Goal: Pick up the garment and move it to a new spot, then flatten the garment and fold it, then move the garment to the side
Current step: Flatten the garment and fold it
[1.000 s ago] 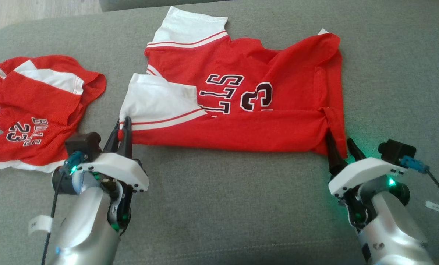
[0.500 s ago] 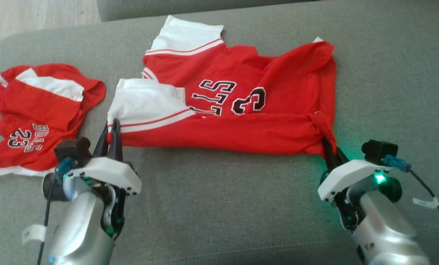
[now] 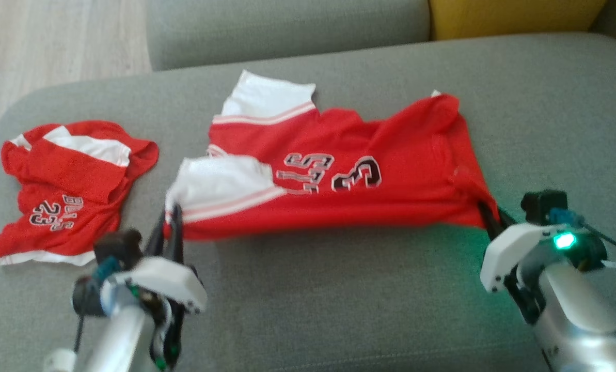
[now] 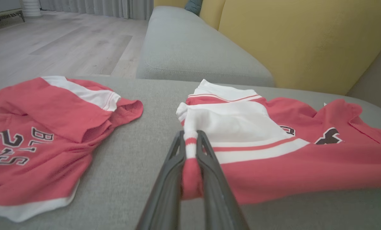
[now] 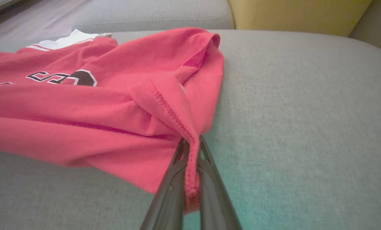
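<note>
The garment is a red jersey with white sleeves and dark lettering, spread across the grey sofa seat. My left gripper is shut on its near left corner at the white sleeve hem, with cloth pinched between the dark fingers in the left wrist view. At the near right corner, my right gripper is shut on the red hem. The near edge of the garment hangs a little above the seat between the two grippers.
A second red garment marked 23 lies crumpled at the seat's left end. A yellow cushion and a grey sofa back stand behind. Wooden floor lies beyond the left edge.
My right gripper went from open to shut on the garment's right corner. Both grippers have lifted the near edge off the seat. The camera has tilted up.
</note>
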`<state>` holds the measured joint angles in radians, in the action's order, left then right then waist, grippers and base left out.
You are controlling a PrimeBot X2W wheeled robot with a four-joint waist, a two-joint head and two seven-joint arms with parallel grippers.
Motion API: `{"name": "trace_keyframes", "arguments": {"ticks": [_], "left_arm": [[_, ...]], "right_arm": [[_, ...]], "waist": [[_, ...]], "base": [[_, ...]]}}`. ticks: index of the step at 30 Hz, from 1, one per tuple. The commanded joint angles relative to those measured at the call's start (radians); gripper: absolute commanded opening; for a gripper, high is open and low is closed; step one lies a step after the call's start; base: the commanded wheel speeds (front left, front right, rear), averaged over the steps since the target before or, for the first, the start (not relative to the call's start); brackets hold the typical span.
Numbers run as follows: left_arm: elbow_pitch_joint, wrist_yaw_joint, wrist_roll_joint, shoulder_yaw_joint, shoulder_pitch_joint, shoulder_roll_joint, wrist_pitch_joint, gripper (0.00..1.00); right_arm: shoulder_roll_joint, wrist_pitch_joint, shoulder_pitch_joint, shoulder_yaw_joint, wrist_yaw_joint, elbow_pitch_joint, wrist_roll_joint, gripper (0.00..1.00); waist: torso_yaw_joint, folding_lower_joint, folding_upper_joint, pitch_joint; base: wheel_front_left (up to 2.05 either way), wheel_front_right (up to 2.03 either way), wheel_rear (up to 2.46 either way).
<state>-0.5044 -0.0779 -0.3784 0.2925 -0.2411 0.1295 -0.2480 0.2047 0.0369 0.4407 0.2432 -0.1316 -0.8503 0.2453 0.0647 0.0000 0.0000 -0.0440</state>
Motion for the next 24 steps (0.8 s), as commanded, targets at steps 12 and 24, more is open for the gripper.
{"name": "trace_keyframes", "arguments": {"ticks": [12, 24], "left_arm": [[0.106, 0.033, -0.025, 0.041, 0.164, 0.02, 0.084, 0.0], [0.142, 0.011, -0.047, 0.013, 0.122, 0.03, 0.084, 1.0]], "right_arm": [[0.055, -0.279, -0.213, -0.051, 0.001, 0.245, 0.127, 0.0], [-0.008, -0.291, -0.281, -0.152, 0.001, 0.499, 0.157, 1.0]], "waist": [[-0.011, 0.0, 0.0, 0.051], [0.02, 0.0, 0.0, 0.017]], "base": [[0.0, 0.0, 0.0], [0.0, 0.0, 0.0]]}}
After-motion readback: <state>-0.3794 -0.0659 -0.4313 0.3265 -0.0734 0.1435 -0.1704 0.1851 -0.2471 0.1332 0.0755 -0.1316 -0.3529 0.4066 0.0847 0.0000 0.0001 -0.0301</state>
